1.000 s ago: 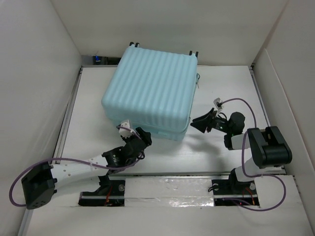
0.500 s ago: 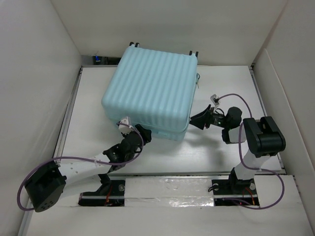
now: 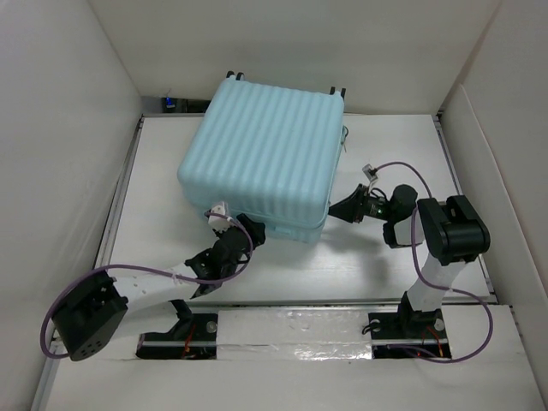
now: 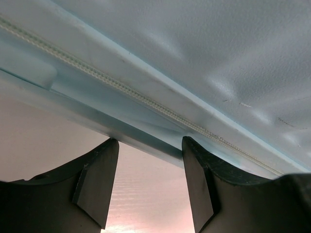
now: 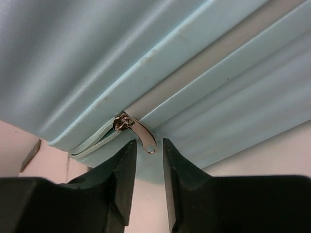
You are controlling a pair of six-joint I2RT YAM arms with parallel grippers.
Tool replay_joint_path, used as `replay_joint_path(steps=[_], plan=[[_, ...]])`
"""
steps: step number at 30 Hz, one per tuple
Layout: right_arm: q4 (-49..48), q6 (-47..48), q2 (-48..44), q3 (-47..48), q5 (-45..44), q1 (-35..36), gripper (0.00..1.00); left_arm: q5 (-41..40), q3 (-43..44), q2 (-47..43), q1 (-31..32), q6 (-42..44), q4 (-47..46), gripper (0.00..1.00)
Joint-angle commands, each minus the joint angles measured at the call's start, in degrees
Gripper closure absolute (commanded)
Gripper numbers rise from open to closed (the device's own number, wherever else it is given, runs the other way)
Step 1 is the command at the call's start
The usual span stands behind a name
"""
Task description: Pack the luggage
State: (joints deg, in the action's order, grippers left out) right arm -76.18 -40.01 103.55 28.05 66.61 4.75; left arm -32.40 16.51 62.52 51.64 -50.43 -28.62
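Note:
The pale aqua ribbed luggage [image 3: 265, 154] lies flat with its shells together, at the back middle of the table. My left gripper [image 3: 250, 233] is open, its tips against the luggage's near edge, under the zipper seam [image 4: 146, 99]. My right gripper [image 3: 336, 209] is at the luggage's near right corner. In the right wrist view its jaws [image 5: 149, 148] stand slightly apart around the tip of a metal zipper pull [image 5: 138, 133], not clamped on it. The luggage also fills the left wrist view [image 4: 194, 58] and the right wrist view [image 5: 160, 53].
White walls enclose the table [image 3: 385, 265] on the left, back and right. A small dark object [image 3: 171, 103] sits at the back left corner behind the luggage. The arm bases stand at the near edge.
The left gripper has moved in toward the luggage. The right gripper stayed at its near right corner; the left gripper moved up to its near edge.

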Motion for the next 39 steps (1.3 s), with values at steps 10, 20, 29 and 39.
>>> replay_joint_path(steps=[10,20,29,39], plan=[[-26.57,-0.35,-4.74,-4.67,-2.44,3.95,0.90,2.52,0.98,4.89,0.92,2.45,-5.48,0.52],[-3.89,13.47,-12.05,-4.24,-6.76,1.67,0.57,3.22,0.89,4.54,1.44,2.62,-5.48,0.53],[-1.43,13.55,-8.02,2.17,-3.59,0.95,0.47,3.84,0.63,4.28,1.98,2.36,-4.43,0.53],[-19.07,3.54,0.33,-0.45,-2.01,0.96,0.64,4.28,0.54,4.45,1.98,2.27,-4.95,0.53]])
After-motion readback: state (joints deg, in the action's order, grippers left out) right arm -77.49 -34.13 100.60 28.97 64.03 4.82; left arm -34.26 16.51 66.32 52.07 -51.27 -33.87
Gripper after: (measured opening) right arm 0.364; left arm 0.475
